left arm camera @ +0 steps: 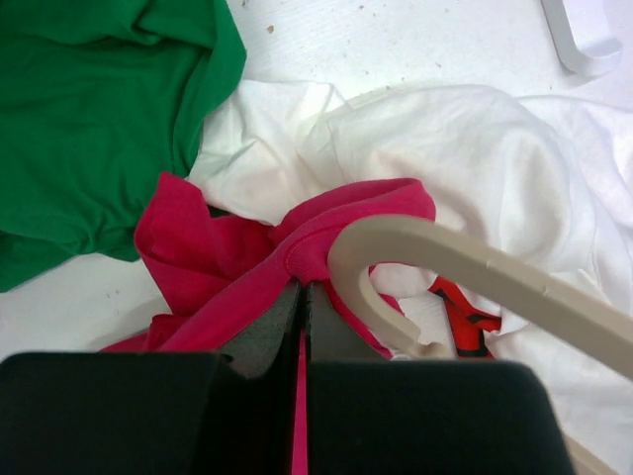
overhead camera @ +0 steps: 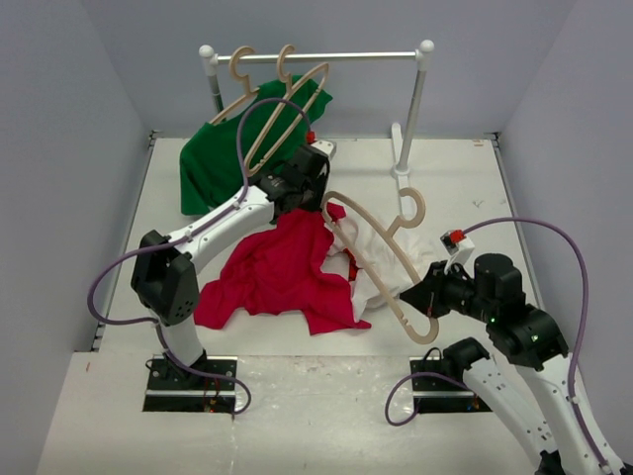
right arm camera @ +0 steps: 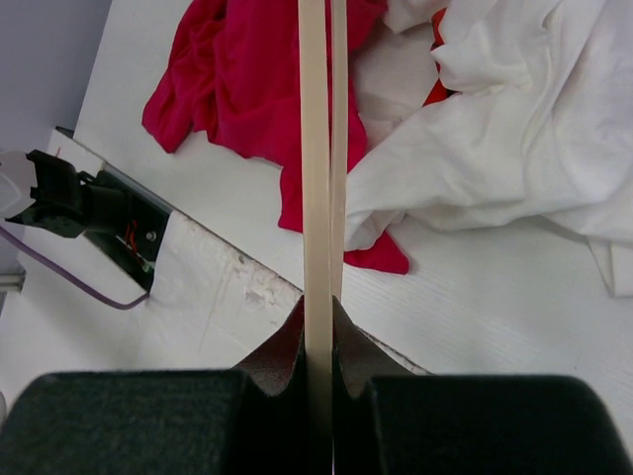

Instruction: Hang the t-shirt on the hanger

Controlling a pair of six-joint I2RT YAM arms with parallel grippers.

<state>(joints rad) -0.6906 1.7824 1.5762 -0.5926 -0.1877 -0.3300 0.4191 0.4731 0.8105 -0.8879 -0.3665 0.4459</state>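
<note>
A red t-shirt (overhead camera: 277, 272) lies crumpled on the table, partly over a white garment (overhead camera: 371, 252). My left gripper (overhead camera: 315, 193) is shut on the red shirt's collar (left arm camera: 316, 237) and lifts it. My right gripper (overhead camera: 415, 295) is shut on a beige wooden hanger (overhead camera: 381, 252), gripping its upper bar. The hanger's left end (left arm camera: 371, 272) sits at the collar opening, right beside my left fingertips (left arm camera: 297, 297). In the right wrist view the red shirt (right arm camera: 247, 89) lies beyond the hanger.
A green shirt (overhead camera: 223, 153) hangs from a wooden hanger (overhead camera: 282, 109) on a white rack (overhead camera: 316, 59) at the back and drapes onto the table. The rack's foot (overhead camera: 401, 158) stands at the back right. The white garment has a red print (left arm camera: 465, 307).
</note>
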